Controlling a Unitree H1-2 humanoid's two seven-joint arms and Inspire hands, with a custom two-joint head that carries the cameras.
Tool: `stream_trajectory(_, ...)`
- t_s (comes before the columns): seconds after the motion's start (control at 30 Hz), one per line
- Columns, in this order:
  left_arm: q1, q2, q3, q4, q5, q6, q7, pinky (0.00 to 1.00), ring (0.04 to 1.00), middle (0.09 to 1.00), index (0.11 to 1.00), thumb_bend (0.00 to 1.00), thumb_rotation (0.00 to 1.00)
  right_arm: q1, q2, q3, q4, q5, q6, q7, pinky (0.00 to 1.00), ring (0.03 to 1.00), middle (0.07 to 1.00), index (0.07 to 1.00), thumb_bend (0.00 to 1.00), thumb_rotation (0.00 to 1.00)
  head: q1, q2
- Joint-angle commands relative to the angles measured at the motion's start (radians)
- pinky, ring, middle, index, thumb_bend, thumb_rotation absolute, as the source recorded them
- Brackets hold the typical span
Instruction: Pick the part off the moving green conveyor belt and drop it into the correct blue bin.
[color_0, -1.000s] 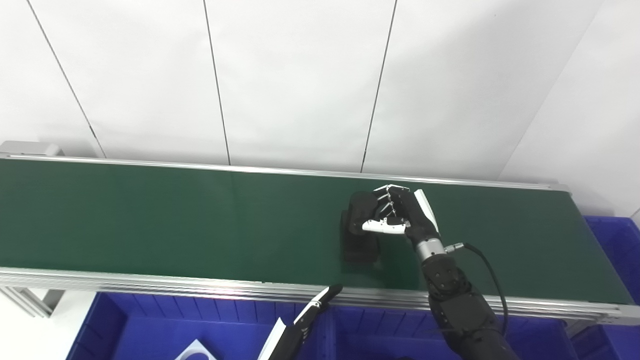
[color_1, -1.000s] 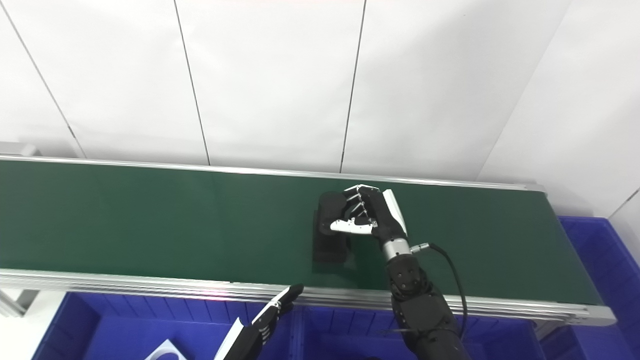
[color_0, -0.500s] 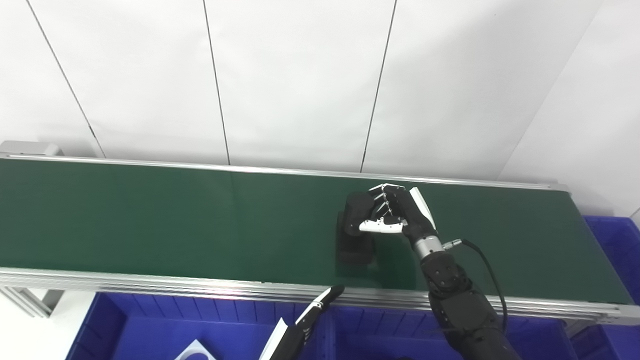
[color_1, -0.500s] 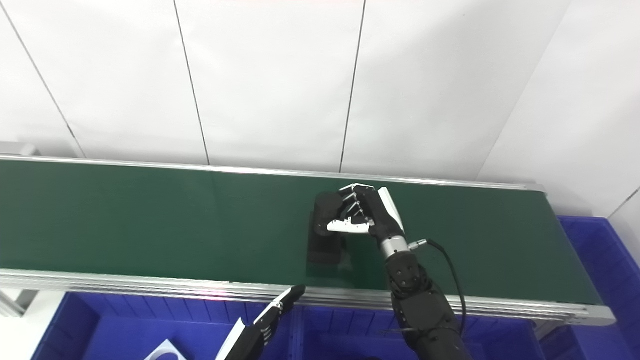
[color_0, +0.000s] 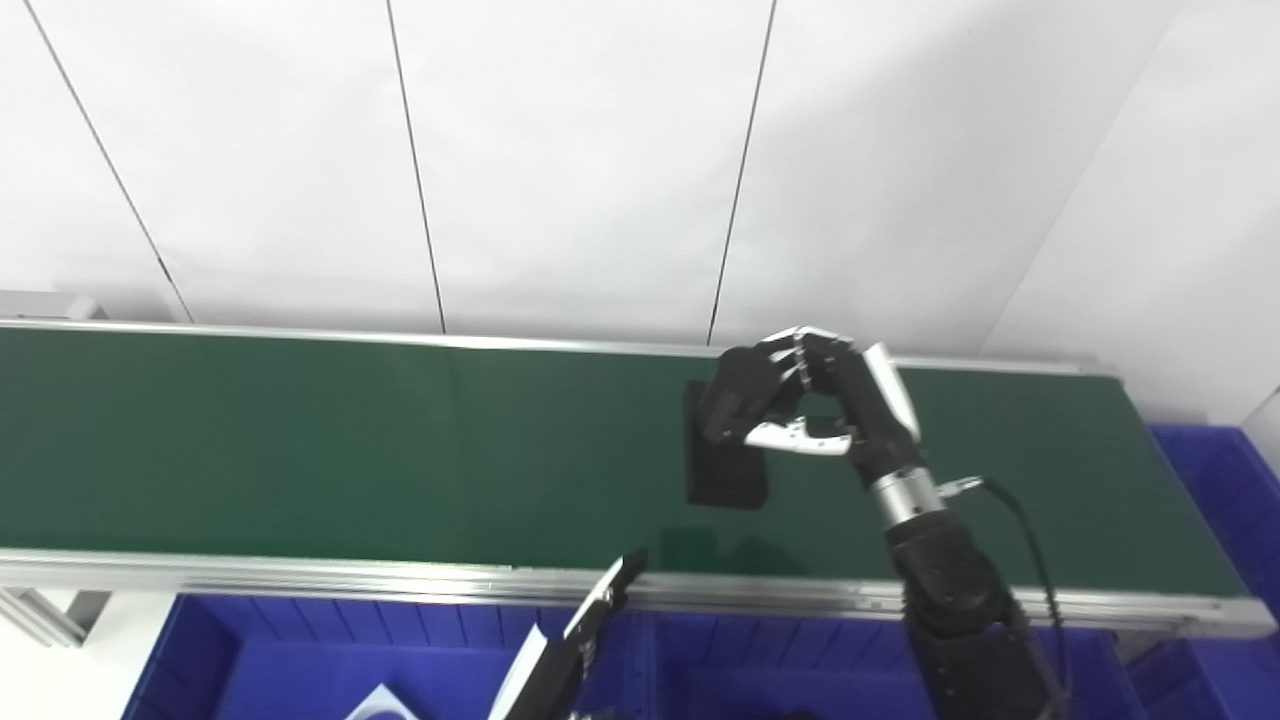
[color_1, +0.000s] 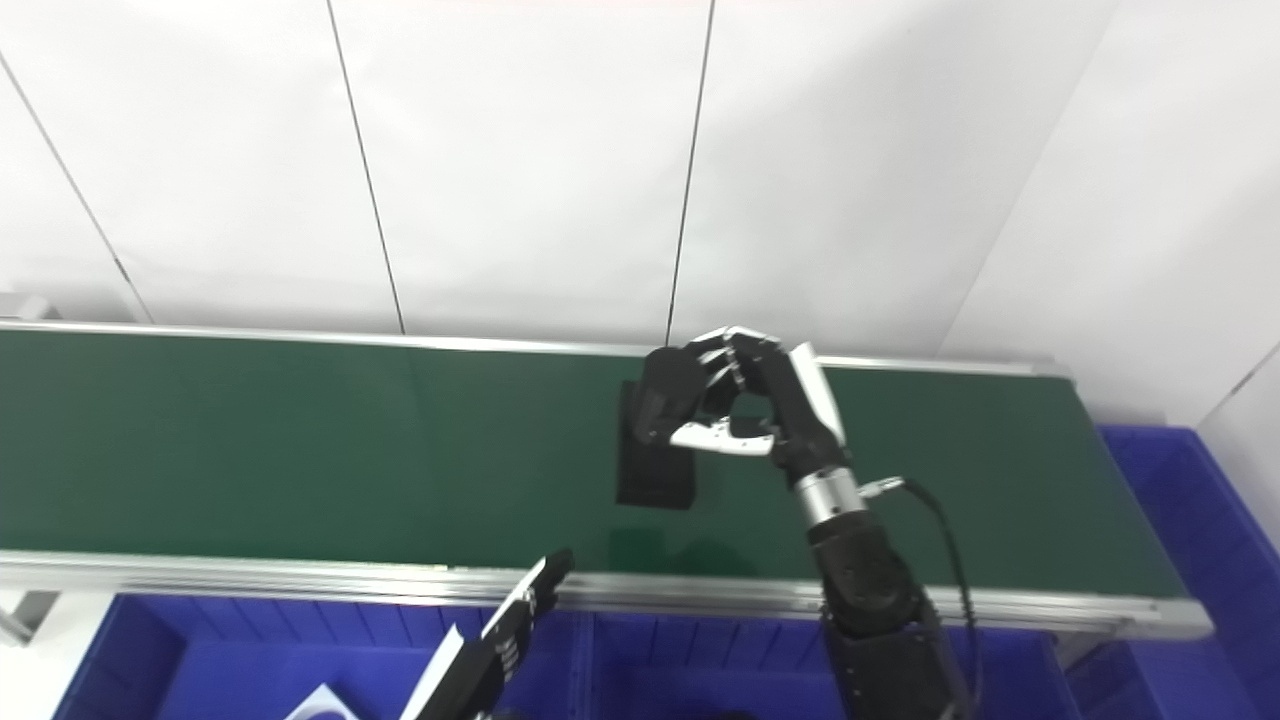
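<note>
A flat black rectangular part (color_0: 722, 475) hangs just above the green conveyor belt (color_0: 300, 440), right of its middle. My right hand (color_0: 820, 400) is shut on the part's upper end, fingers curled over the top and the thumb under them. A faint shadow of the part lies on the belt below it, near the front rail. My left hand (color_0: 585, 630) stays low at the bottom edge, in front of the belt rail and over the blue bins, fingers stretched out and holding nothing.
Blue bins (color_0: 300, 650) run along the front below the belt rail; a white object (color_0: 380, 700) lies in the left one. Another blue bin (color_0: 1220, 480) stands past the belt's right end. White wall panels rise behind the belt.
My right hand has risen with the black part, which now hangs off the belt with its shadow apart from it. The view has shifted slightly. The left hand has barely moved.
</note>
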Motion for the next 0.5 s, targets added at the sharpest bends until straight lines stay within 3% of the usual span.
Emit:
stream_trajectory(0.0,-0.02,-0.006,0.022,-0.035,-0.016,-0.035,-0.026,1.0,0.995,0.977,0.967,0.98,0.91,-0.009,-0.012,-0.022,-0.068,0.025,0.026,0.007,0.28,0.321,0.417,0.536,0.52,0.0,0.0,0.0)
stream_trajectory(0.17,-0.032,-0.02,0.097,-0.052,-0.082,-0.035,-0.122,1.0,0.989,0.97,0.957,0.93,0.86,0.048,-0.042,-0.04,-0.154,0.008,0.056,0.01,0.28,0.327,0.417,0.534,0.52,0.0,-0.084,0.046)
stream_trajectory(0.33,-0.03,-0.045,0.153,-0.079,-0.117,-0.035,-0.202,1.0,0.999,0.972,0.957,0.89,0.83,0.107,-0.073,-0.063,-0.23,0.001,0.095,0.017,0.27,0.325,0.417,0.532,0.52,0.0,-0.111,0.076)
stream_trajectory(0.47,-0.026,-0.065,0.182,-0.112,-0.11,-0.035,-0.226,1.0,0.989,0.963,0.954,0.88,0.83,0.174,-0.104,-0.093,-0.298,0.017,0.129,0.03,0.27,0.324,0.416,0.532,0.52,0.0,-0.129,0.104)
